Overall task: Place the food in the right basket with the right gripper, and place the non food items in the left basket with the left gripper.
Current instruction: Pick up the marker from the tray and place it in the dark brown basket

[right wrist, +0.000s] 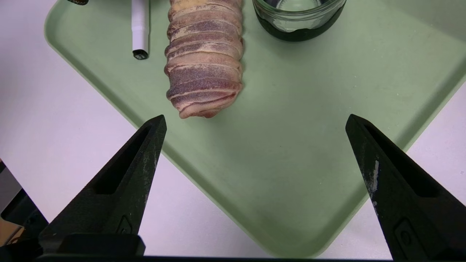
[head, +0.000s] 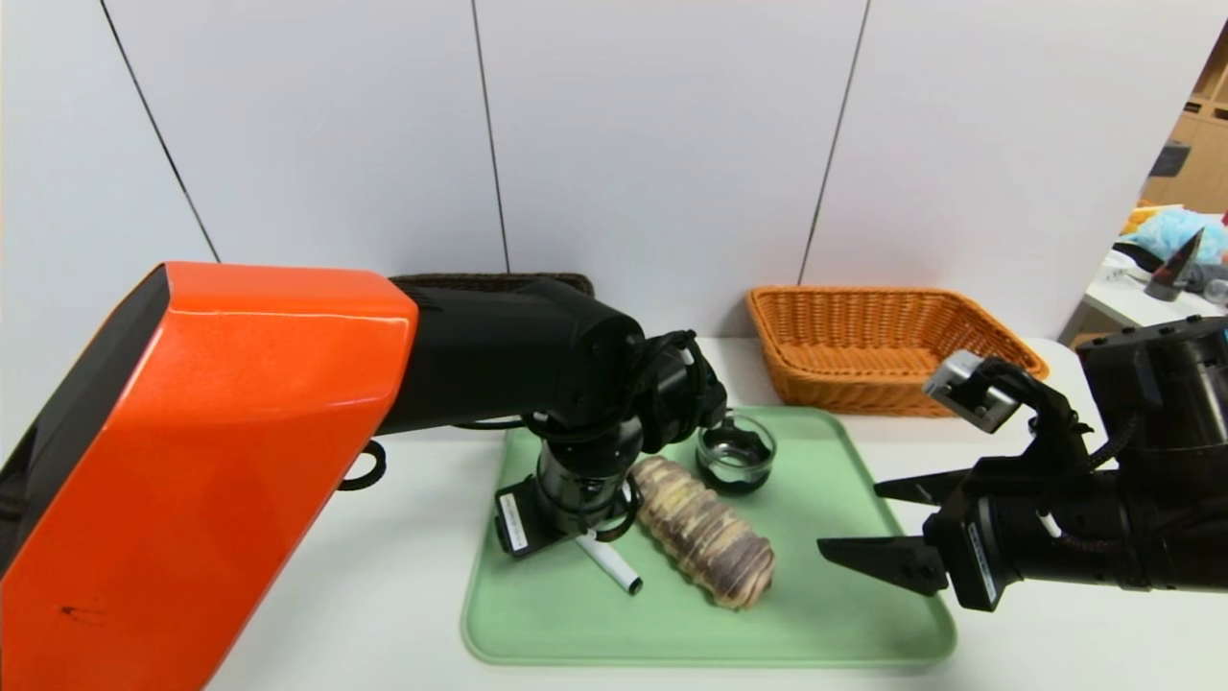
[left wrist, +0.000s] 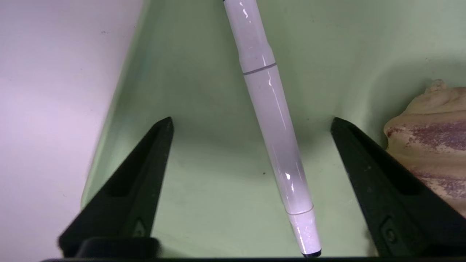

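Head view: green tray (head: 806,643), landmark; white marker (head: 611,563), striped roll (head: 710,537), glass jar (head: 736,453) on it; orange basket (head: 863,393) beyond. Right gripper (head: 849,518) over tray's right side.

Left wrist view: left gripper (left wrist: 252,122), fingers apart astride marker above tray; marker pickup apparently in hand, next: close squarely.

Right wrist view: fingers (right wrist: 145,145) apart, empty.

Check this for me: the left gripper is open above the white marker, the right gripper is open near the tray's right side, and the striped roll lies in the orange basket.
The roll is wrong: the head view shows the striped roll lying on the green tray, not in the orange basket. The rest stands.
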